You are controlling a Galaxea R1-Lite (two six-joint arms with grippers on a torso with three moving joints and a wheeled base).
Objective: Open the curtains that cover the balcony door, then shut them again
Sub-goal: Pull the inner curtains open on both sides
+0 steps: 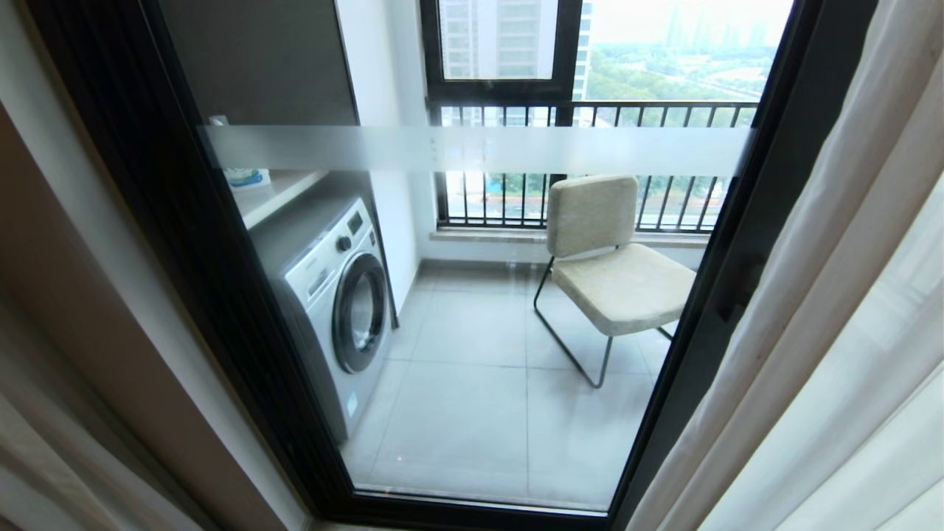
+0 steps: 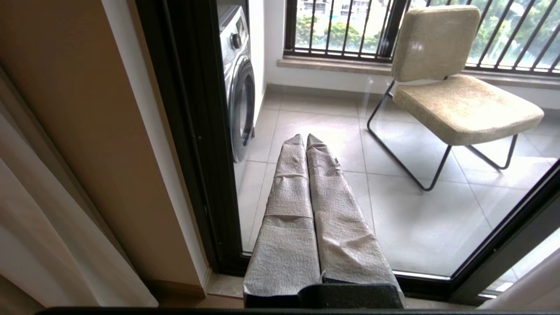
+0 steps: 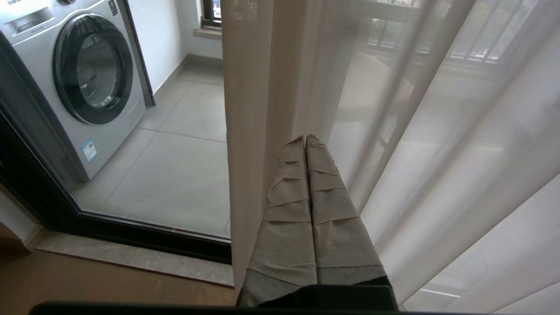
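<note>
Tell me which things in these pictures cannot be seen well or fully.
- Small characters on the frosted stripe of the balcony door: head view, too faint.
- Chair: right wrist view, veiled by the curtains.
- Washing machine: left wrist view, partly behind the door frame.
- Both arms: outside head view.

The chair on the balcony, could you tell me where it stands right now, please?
In the head view the chair stands beyond the balcony door glass, right of centre, its back to the window railing, across from the washing machine.
</note>
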